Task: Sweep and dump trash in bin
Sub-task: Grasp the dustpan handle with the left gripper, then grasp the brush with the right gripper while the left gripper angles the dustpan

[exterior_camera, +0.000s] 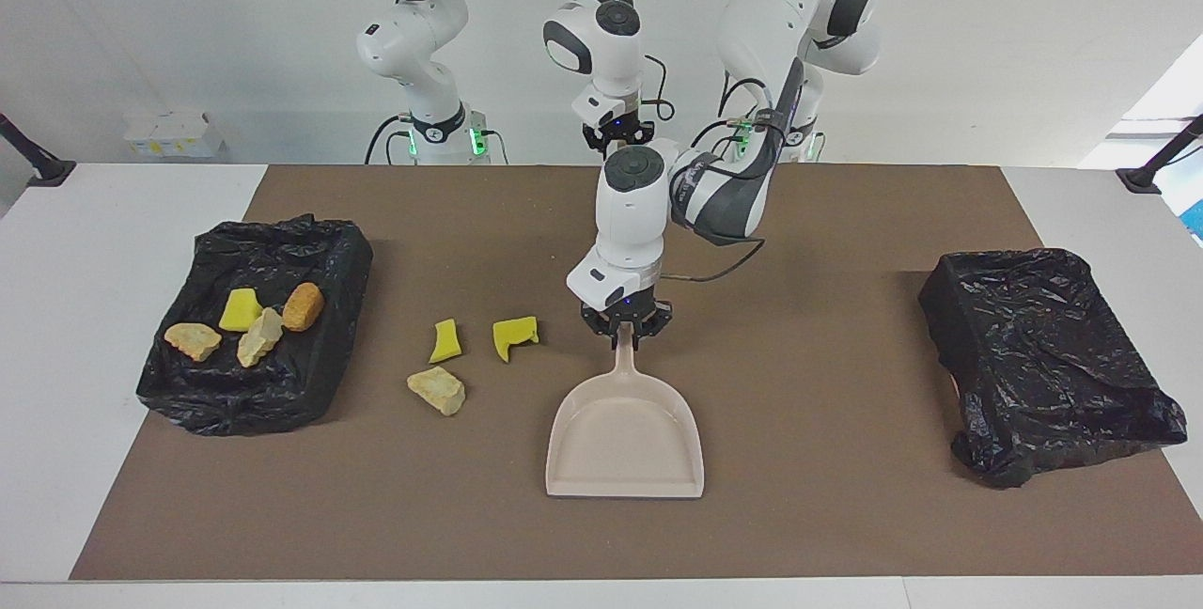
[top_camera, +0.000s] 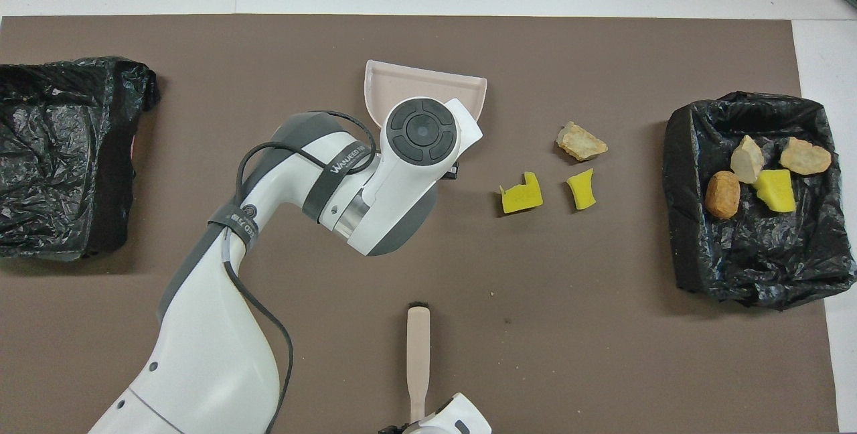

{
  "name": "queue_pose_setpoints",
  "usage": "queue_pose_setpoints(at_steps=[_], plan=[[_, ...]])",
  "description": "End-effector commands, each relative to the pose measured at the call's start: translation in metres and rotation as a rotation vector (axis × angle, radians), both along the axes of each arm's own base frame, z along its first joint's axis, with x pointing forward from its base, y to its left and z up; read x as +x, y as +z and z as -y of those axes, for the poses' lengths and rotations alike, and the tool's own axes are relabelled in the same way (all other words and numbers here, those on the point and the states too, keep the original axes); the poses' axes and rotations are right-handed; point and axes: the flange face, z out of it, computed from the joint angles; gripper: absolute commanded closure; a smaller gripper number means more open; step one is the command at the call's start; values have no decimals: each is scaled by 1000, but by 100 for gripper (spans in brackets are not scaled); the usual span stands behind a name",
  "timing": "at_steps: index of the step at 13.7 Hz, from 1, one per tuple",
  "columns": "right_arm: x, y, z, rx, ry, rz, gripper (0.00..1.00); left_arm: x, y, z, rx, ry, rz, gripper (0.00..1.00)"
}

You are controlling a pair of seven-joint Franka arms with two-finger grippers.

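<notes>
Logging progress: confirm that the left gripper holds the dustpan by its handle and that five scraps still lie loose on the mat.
Not five: three scraps lie loose on the mat, four already in the bin at the right arm's end, as the facing view shows. The left gripper does hold the dustpan by its handle.

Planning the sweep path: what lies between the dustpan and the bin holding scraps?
Three scraps on the mat: two yellow sponge pieces and a beige lump, between the dustpan and bin. Both views show it.
</notes>
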Motion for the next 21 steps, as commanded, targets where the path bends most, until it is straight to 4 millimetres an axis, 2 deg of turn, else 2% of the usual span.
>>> queue_pose_setpoints(at_steps=[1, 4, 5, 7, 10, 12, 15, 18, 21], plan=[[17, 34, 21, -17, -70, -63, 100, -10, 20, -40, 62, -213, -51, 100], [45, 60, 45, -28, -138, -89, 100, -14, 22, -55, 104, -385, -119, 100], [54, 66, 50, -33, -153, -97, 100, -10, 22, -65, 113, -441, -136, 100], [74, 68, 70, -49, -145, -107, 100, -10, 18, -74, 128, -510, -158, 100], [105, 65, 115, -145, -48, -89, 100, -13, 12, -86, 137, -658, -194, 100], [129, 71, 142, -149, -8, -63, 100, -24, 8, -89, 143, -672, -216, 100], [172, 74, 196, -173, 61, -21, 100, -33, 1, -96, 148, -699, -235, 100], [225, 74, 235, -199, 132, 10, 100, -39, 1, -92, 149, -707, -235, 100], [280, 76, 289, -164, 169, 62, 100, -52, -7, -92, 152, -717, -243, 100]])
